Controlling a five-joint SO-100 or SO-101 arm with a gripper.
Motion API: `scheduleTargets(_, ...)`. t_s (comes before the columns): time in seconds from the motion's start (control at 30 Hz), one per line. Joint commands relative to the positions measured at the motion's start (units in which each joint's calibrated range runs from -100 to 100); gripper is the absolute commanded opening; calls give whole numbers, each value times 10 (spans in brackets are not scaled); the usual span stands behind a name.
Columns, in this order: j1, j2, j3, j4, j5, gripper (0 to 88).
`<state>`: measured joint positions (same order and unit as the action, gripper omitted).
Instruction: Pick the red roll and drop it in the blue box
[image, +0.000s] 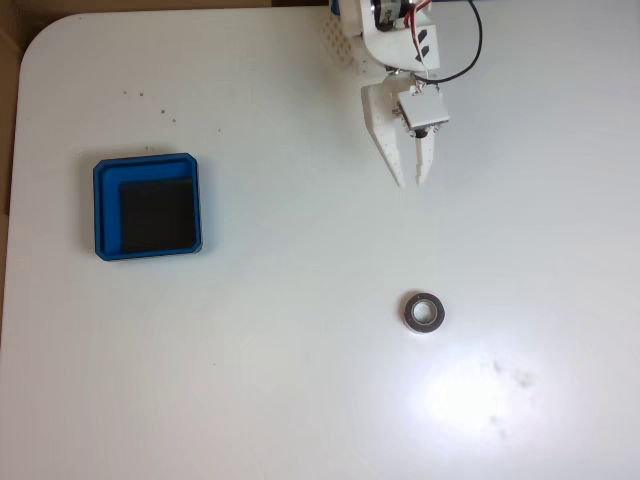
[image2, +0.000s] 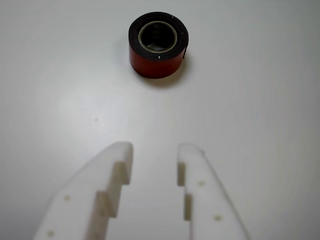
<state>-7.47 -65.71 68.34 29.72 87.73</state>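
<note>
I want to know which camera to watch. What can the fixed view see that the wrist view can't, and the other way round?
The fixed view alone takes in the blue box at its left, with its black floor, plus the arm's black cable and faint smudges on the table. The wrist view alone reveals the red side of the roll, which looks grey from above. Both share the roll lying on the white table and the white gripper, its fingers a little apart, holding nothing, short of the roll.

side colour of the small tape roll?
Red, under a dark rim, on the small tape roll; clearest in the wrist view.
</note>
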Motion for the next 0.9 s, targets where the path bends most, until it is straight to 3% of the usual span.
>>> scheduleTargets(0.0,-2,149,-212,-5,4,24)
scheduleTargets(0.3,-4,453,-493,1,5,24)
scheduleTargets(0.63,-1,658,-739,229,5,25)
scheduleTargets(0.87,0,762,-861,246,2,25)
